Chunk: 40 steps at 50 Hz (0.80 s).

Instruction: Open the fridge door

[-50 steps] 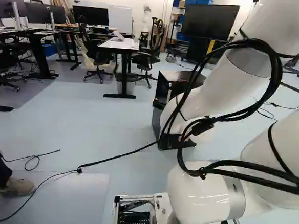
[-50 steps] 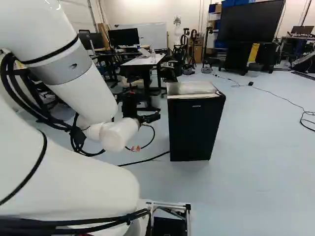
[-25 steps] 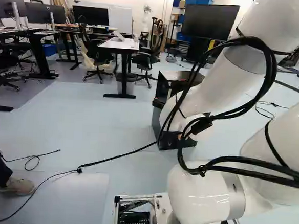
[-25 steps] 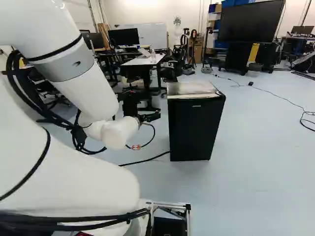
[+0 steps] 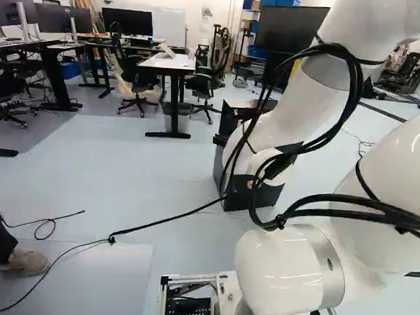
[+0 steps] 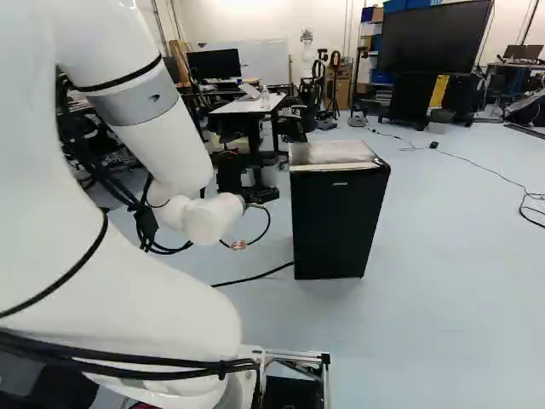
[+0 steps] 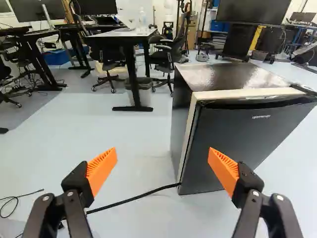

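Black boxy mini fridge on pale-blue floor; flat dark door on fridge front, prob. still to open, looks shut. Orange-padded black two-finger hand spread, empty, apart from fridge. Left, est.: approach, edge contact, pull.

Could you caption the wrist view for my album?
Open hand with orange pads near a closed black mini fridge.
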Motion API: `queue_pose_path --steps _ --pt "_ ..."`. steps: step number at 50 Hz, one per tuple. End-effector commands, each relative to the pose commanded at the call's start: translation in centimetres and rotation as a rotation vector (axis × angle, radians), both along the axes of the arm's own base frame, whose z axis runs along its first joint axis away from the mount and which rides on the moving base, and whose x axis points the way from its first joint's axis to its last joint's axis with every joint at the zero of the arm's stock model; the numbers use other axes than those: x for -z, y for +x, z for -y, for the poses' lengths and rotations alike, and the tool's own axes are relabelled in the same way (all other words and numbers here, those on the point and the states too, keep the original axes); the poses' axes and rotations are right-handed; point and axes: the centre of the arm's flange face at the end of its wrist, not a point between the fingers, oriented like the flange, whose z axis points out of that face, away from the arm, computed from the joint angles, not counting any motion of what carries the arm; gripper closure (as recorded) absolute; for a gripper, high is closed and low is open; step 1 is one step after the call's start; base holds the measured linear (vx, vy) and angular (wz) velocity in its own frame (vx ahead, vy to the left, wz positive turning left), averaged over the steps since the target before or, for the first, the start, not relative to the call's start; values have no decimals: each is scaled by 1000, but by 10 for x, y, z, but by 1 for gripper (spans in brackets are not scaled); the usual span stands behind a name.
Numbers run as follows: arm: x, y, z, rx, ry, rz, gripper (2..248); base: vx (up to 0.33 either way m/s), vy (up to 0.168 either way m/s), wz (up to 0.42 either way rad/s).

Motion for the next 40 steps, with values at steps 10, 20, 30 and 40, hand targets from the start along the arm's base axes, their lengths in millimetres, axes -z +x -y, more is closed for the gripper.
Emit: queue_pose_path --steps 10,20,30,40 --pt "-1 17 -2 -6 0 -3 3 0 0 0" --pt "-2 35 -6 -9 4 -4 3 0 0 0" --pt "-2 52 -13 -14 9 -4 3 0 0 0" --pt "-2 68 -21 -20 15 -3 3 0 0 0"
